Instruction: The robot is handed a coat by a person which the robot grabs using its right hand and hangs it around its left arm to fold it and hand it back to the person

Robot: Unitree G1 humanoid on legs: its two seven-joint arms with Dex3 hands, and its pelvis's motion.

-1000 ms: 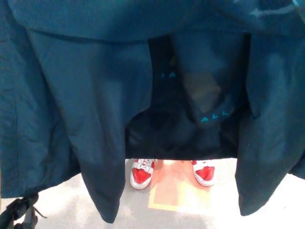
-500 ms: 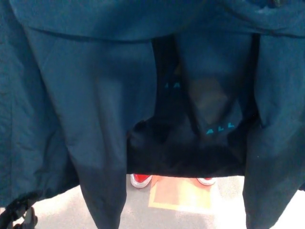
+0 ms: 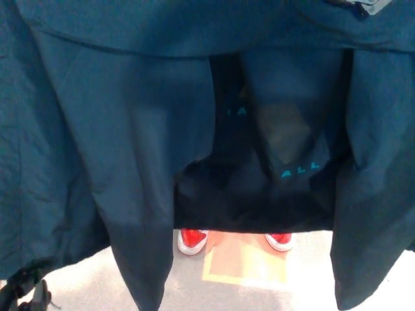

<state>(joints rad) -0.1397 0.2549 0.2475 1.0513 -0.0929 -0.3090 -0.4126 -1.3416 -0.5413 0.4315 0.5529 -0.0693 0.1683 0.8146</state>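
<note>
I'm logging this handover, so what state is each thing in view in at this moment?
coat: hanging, spread wide, sleeves dangling, filling most of the view.
person's shoes: on the floor, partly hidden behind the coat's hem.
left hand: low, below the coat's edge; open or shut unclear.
right hand: partly seen at the top right; open or shut unclear.

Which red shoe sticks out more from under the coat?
The shoe on the picture's left: more red toe shows. The coat hides most of the other shoe.

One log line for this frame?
coat hangs across nearly whole head view | left hand at lower left, state unclear | right hand partly seen at top right | person's shoes below hem, by orange floor patch
</note>
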